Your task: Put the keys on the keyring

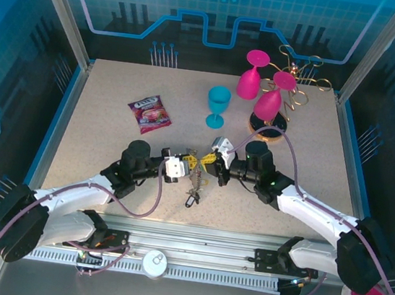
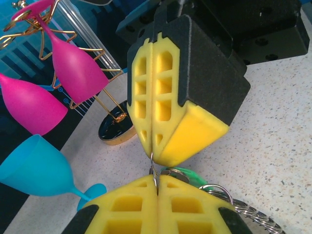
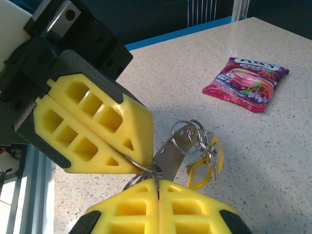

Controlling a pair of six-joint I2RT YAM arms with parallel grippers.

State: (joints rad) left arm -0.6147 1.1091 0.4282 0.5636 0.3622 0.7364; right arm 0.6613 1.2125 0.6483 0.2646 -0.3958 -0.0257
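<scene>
On the near side of the blue goblet [image 1: 217,105], the left gripper [image 1: 190,163] and the right gripper [image 1: 208,161] meet tip to tip over the table [image 1: 98,127]. Both claws are closed tight, yellow pads pressed together. Each pinches the thin wire of the keyring [image 2: 154,169] where the tips meet. The keys [image 1: 193,188] trail from there in a bunch, further from the goblet toward the arm bases. A yellow-headed key [image 3: 207,168] and small steel rings [image 3: 187,131] sit just beside the right fingers, and a green-headed key [image 2: 189,176] lies by the left ones. The snack packet [image 1: 150,112] lies left of the goblet, well apart from the grippers. The pink goblets [image 1: 248,81] on the gold rack [image 2: 116,129] stand to its right
</scene>
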